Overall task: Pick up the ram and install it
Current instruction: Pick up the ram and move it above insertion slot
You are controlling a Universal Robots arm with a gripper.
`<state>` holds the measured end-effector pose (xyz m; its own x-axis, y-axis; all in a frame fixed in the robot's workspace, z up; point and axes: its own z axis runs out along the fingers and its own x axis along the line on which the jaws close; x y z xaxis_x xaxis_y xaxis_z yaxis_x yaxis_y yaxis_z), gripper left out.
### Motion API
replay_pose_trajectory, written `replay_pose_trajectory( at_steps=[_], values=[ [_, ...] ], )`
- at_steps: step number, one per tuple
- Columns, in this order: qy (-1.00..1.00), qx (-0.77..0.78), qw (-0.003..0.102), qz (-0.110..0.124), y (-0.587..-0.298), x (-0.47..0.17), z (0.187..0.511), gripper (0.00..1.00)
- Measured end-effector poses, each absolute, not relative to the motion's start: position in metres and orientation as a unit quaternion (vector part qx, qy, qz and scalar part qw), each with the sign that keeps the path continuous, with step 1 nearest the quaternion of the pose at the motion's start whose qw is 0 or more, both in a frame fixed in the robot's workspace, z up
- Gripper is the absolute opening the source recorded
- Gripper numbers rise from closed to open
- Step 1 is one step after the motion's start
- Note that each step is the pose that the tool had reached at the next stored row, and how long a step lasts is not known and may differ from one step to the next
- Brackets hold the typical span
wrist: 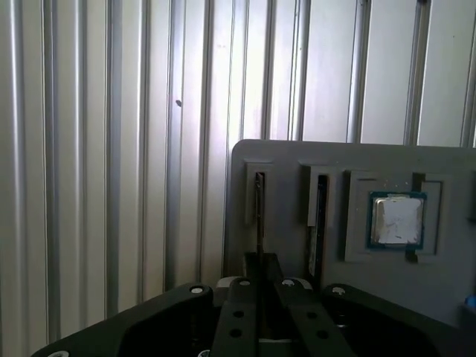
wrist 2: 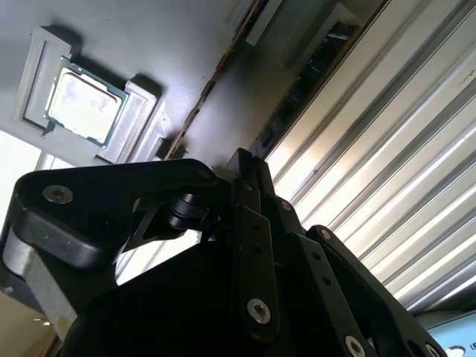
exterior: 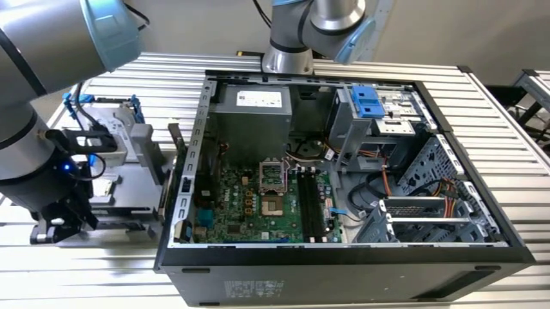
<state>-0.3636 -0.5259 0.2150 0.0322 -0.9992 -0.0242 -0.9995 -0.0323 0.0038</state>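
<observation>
Hanging close to the edge-up ram [wrist: 259, 201], the gripper [wrist: 260, 269], whether open or closed untellable, is facing a probably light, stiff, fragile stick, best pinched across its flat faces.

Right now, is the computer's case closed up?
No, in the exterior view the computer case lies with its side off, so the green motherboard and its black slots are in plain sight.

Fig. Open computer case [exterior: 344, 273] on the ribbed metal table [exterior: 507, 129] before me.
Inside the case I see a green motherboard [exterior: 245, 215], a grey power supply [exterior: 254, 116] beyond it, and a blue latch [exterior: 367, 102] and orange cables [exterior: 388, 183] toward the exterior view's right. In the first wrist view, a square silver processor [wrist: 398, 220] sits in a pocket of a grey tray [wrist: 290, 158].
</observation>
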Motion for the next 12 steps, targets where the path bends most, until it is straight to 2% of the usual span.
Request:
replay_pose_trajectory(
  at_steps=[12],
  values=[
    [0.696,-0.718,0.007,0.01,-0.5254,-0.3637,0.2258,0.0]
  ],
)
